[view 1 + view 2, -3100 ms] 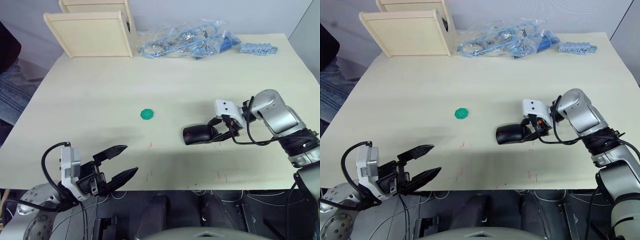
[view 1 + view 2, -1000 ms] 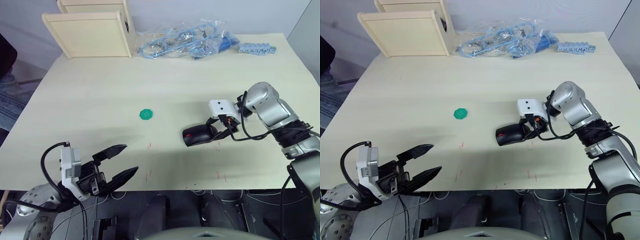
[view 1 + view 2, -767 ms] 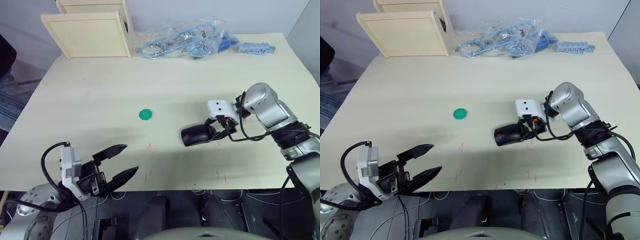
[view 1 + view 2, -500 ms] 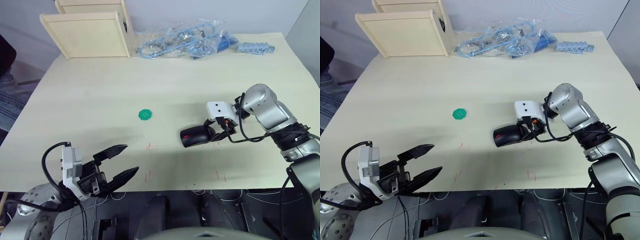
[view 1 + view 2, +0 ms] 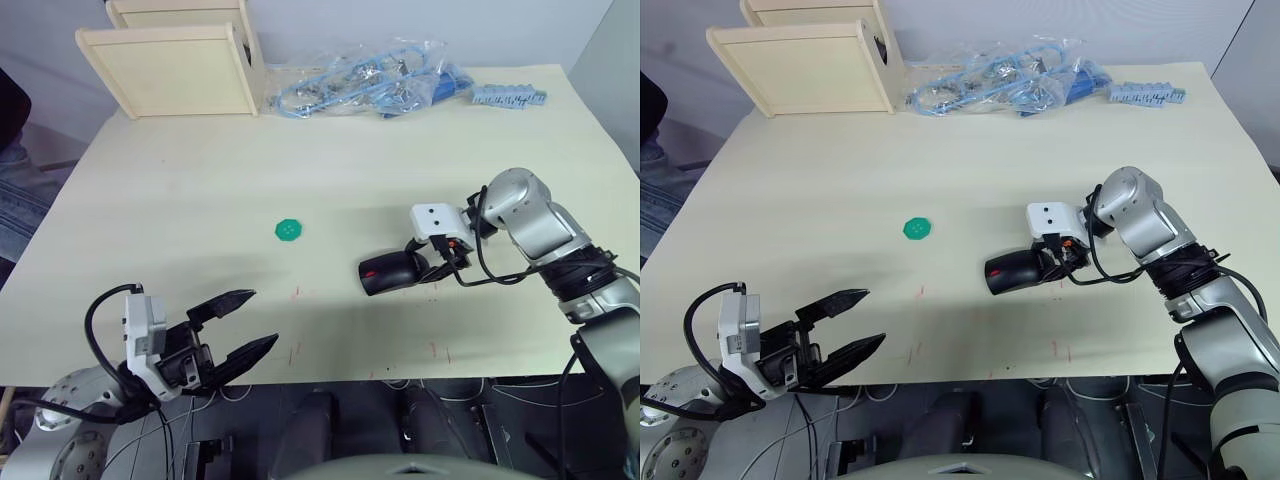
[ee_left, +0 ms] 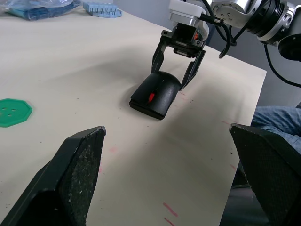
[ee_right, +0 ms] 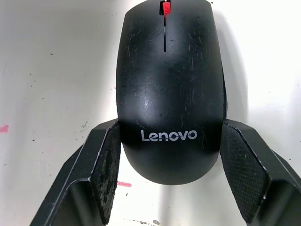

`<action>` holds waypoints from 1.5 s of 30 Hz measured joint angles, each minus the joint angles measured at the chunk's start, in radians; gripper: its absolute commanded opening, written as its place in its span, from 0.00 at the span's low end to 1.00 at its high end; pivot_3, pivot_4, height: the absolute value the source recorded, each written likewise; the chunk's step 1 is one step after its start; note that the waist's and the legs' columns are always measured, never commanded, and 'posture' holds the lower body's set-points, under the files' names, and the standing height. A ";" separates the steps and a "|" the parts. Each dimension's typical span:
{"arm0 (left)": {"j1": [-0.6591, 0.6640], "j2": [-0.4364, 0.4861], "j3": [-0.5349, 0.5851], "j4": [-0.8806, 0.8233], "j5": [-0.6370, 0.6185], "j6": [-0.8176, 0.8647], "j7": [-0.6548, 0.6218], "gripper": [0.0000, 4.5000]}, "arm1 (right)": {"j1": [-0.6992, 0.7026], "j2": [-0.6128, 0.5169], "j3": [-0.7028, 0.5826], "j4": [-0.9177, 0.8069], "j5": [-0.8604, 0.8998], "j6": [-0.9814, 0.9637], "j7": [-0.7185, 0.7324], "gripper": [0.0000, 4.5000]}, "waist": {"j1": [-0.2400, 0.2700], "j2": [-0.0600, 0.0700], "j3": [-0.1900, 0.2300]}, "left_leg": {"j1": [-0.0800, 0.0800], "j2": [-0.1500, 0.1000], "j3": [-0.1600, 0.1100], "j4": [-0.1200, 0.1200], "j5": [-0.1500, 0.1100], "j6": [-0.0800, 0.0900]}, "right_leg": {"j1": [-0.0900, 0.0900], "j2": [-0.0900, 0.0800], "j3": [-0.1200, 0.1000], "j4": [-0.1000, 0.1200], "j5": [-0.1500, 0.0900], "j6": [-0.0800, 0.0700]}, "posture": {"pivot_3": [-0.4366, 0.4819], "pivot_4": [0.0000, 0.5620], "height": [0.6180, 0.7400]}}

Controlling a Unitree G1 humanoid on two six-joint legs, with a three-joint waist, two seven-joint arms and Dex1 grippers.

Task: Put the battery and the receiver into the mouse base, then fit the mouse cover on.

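The mouse lies on the table right of centre, with the glossy black mouse cover sitting on the mouse base, whose lower edge shows under it. The red scroll wheel points to the left. My right gripper straddles the mouse's rear end, and its pads press against both sides. The battery and the receiver are hidden. My left gripper hangs open with nothing in it at the table's front left edge, well away from the mouse.
A green round disc lies near the table's middle. A wooden box stands at the back left. Beside it lies a clear bag of blue cables, and a blue strip lies at the back right.
My right wrist has edged a little to the left at the mouse's rear. The mouse has hardly moved, and the left gripper is still. The whole picture has shifted slightly.
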 measured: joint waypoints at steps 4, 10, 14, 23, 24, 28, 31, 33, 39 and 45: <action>0.001 0.000 0.000 0.000 0.001 -0.001 -0.001 1.00 | -0.003 0.003 0.000 0.009 0.001 -0.008 0.002 0.68 | -0.001 0.000 0.000 | 0.000 0.000 0.000 0.000 0.000 0.000 | 0.000 0.000 0.000 0.000 0.000 0.000 | 0.48 0.27 1.00; -0.001 0.000 -0.003 0.000 0.005 -0.001 -0.001 1.00 | -0.025 0.018 0.004 0.049 -0.003 -0.024 0.016 0.68 | -0.004 0.000 0.000 | 0.000 0.000 0.000 0.000 0.000 0.000 | 0.000 0.000 0.000 0.000 0.000 0.000 | 0.48 0.27 1.00; -0.002 0.000 -0.013 0.000 0.009 -0.002 -0.002 1.00 | -0.048 0.031 0.013 0.079 -0.013 -0.028 0.027 0.68 | -0.006 0.000 0.000 | 0.000 0.000 0.000 0.000 0.000 0.000 | 0.000 0.000 0.000 0.001 0.000 0.000 | 0.48 0.27 1.00; 0.005 -0.003 -0.015 0.000 0.014 -0.017 -0.003 1.00 | -0.070 0.046 0.019 0.123 -0.024 -0.046 0.043 0.68 | -0.006 0.000 0.000 | 0.000 0.001 0.000 0.000 0.000 0.000 | -0.001 0.001 0.000 0.001 0.001 -0.001 | 0.48 0.27 1.00; 0.006 -0.004 -0.015 0.000 0.014 -0.019 -0.003 1.00 | -0.071 0.047 0.018 0.126 -0.024 -0.049 0.043 0.68 | -0.007 0.000 0.000 | 0.000 0.001 0.001 0.000 0.000 0.000 | -0.001 0.001 0.001 0.001 0.001 -0.001 | 0.48 0.27 1.00; 0.009 -0.004 -0.017 0.000 0.015 -0.020 -0.002 1.00 | -0.072 0.049 0.018 0.129 -0.025 -0.053 0.044 0.68 | -0.007 0.000 0.000 | 0.001 0.001 0.001 0.000 0.000 0.000 | -0.001 0.001 0.001 0.001 0.001 -0.001 | 0.48 0.27 1.00; 0.009 -0.004 -0.019 0.000 0.016 -0.020 -0.002 1.00 | -0.072 0.049 0.018 0.129 -0.026 -0.059 0.044 0.68 | -0.007 0.000 0.000 | 0.001 0.002 0.001 0.000 0.000 0.000 | -0.001 0.001 0.001 0.001 0.001 -0.001 | 0.48 0.27 1.00; 0.008 -0.004 -0.020 0.000 0.016 -0.020 -0.002 1.00 | -0.071 0.049 0.018 0.129 -0.026 -0.059 0.044 0.68 | -0.007 0.000 0.000 | 0.001 0.002 0.001 0.000 0.000 0.000 | -0.001 0.001 0.001 0.001 0.001 -0.001 | 0.48 0.27 1.00; 0.002 -0.004 -0.021 0.000 0.016 -0.020 -0.002 1.00 | -0.071 0.049 0.017 0.129 -0.025 -0.055 0.043 0.68 | -0.007 0.000 0.000 | 0.001 0.002 0.001 0.000 0.000 0.000 | -0.001 0.001 0.001 0.001 0.001 -0.001 | 0.48 0.27 1.00; -0.001 -0.004 -0.022 0.000 0.016 -0.020 -0.002 1.00 | -0.071 0.050 0.017 0.129 -0.024 -0.061 0.042 0.68 | -0.007 0.000 0.000 | 0.001 0.002 0.001 0.000 0.000 0.000 | -0.001 0.001 0.001 0.001 0.001 -0.001 | 0.48 0.27 1.00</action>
